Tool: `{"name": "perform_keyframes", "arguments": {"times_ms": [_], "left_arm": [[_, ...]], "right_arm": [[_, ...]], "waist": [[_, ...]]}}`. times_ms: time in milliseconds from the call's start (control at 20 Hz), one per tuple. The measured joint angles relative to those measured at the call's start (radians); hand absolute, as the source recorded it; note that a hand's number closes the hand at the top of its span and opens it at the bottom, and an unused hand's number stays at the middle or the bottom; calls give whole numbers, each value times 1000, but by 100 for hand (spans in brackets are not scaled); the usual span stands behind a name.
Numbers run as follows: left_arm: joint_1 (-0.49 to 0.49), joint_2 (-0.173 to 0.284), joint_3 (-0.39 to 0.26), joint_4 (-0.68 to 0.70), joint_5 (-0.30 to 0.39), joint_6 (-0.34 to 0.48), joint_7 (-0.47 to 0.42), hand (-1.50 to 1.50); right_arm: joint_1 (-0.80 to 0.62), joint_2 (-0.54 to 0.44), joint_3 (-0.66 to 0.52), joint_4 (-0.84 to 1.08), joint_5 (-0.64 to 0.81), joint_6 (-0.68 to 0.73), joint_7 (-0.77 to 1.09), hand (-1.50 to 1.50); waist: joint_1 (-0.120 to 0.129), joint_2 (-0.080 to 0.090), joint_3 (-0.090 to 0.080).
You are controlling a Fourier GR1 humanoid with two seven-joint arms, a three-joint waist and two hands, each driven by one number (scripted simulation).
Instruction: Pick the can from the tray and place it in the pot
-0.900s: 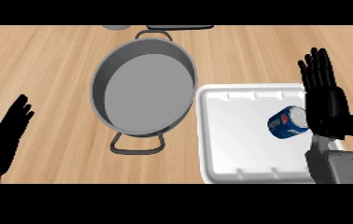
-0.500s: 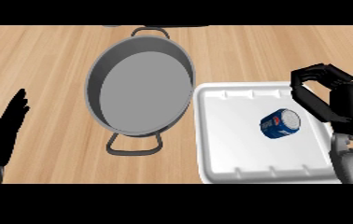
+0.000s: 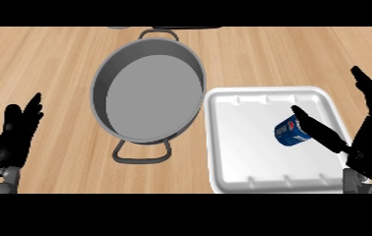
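White tray (image 3: 240,132) at counter's (image 3: 51,58) lower right, bare wood around the empty grey pot (image 3: 149,95), blue can (image 3: 291,132) lying tilted, right hand (image 3: 330,139) spread wide against it, left hand (image 3: 18,134) resting open at left edge

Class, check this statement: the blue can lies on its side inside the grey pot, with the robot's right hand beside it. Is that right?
Not quite. The head view shows the blue can lying on its side in the white tray, not in the grey pot, which holds nothing. The rest stands: the right hand is beside the can, a finger reaching to it.
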Motion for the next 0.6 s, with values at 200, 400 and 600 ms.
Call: {"name": "perform_keyframes", "arguments": {"times_ms": [200,400,600], "left_arm": [[-8,-6,-7,-3,-10,3,27,0],[-19,-12,-10,0,-17,3,35,0],[-33,-12,-15,-6,-28,4,54,0]], "right_arm": [[41,-39,41,-118,156,151,223,-150],[49,-93,59,-230,231,369,446,-150],[24,-136,92,-325,210,615,638,-150]], "waist": [[2,-2,-2],[4,-2,-3],[15,-1,-3]]}}
